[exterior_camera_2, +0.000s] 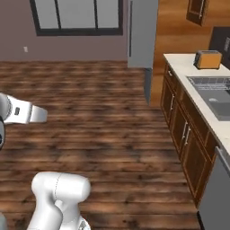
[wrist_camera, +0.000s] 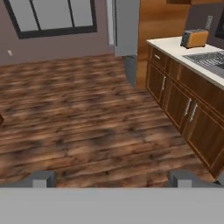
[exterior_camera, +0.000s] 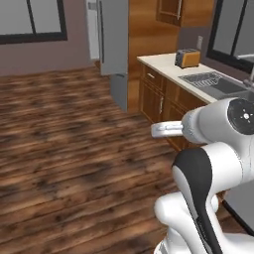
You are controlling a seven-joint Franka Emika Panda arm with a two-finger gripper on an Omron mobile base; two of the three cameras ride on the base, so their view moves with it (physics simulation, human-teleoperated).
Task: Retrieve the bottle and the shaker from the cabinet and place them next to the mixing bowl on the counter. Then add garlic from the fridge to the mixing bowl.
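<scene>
My gripper (wrist_camera: 113,180) is open, with its two dark fingertips (wrist_camera: 43,179) wide apart over bare wooden floor and nothing between them. A tall grey fridge (exterior_camera: 114,39) (exterior_camera_2: 141,31) (wrist_camera: 127,26) stands ahead at the far end of the counter (exterior_camera: 163,67) (exterior_camera_2: 184,67) (wrist_camera: 175,48). A wooden wall cabinet (exterior_camera: 176,12) (exterior_camera_2: 197,11) hangs above the counter, and its inside is hidden. The bottle, the shaker, the mixing bowl and the garlic are out of view.
An orange toaster (exterior_camera: 187,58) (exterior_camera_2: 207,59) (wrist_camera: 194,38) sits on the counter beside a sink (exterior_camera: 218,84) (exterior_camera_2: 215,94). Wooden base cabinets (exterior_camera_2: 179,121) (wrist_camera: 183,103) run along the right. Open wooden floor (exterior_camera_2: 90,134) stretches to the left, toward a window wall.
</scene>
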